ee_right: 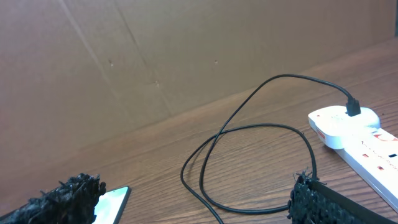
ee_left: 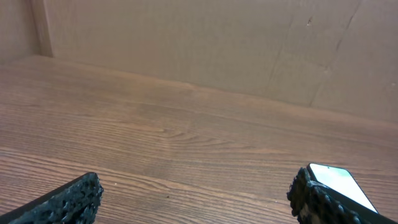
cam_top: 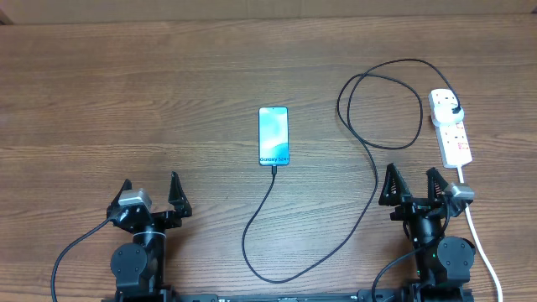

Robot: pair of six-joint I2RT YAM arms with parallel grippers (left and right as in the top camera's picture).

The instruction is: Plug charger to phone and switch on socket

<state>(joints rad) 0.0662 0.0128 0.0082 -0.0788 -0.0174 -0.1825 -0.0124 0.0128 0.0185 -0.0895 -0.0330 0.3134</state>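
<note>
The phone (cam_top: 273,136) lies flat mid-table, its teal screen lit. The thin black charger cable (cam_top: 373,180) runs from the phone's near end, loops along the table front, coils at the right and ends in a black plug (cam_top: 454,109) seated in the white charger block at the far end of the white socket strip (cam_top: 450,127). My left gripper (cam_top: 151,195) is open and empty, front left of the phone. My right gripper (cam_top: 413,186) is open and empty, just in front of the strip. The right wrist view shows the cable loop (ee_right: 261,163), strip (ee_right: 351,134) and phone corner (ee_right: 113,200). The left wrist view shows the phone's corner (ee_left: 341,184).
The strip's thicker white cord (cam_top: 482,247) trails toward the front right edge past my right arm. A brown cardboard wall (ee_left: 199,37) stands behind the wooden table (cam_top: 126,101).
</note>
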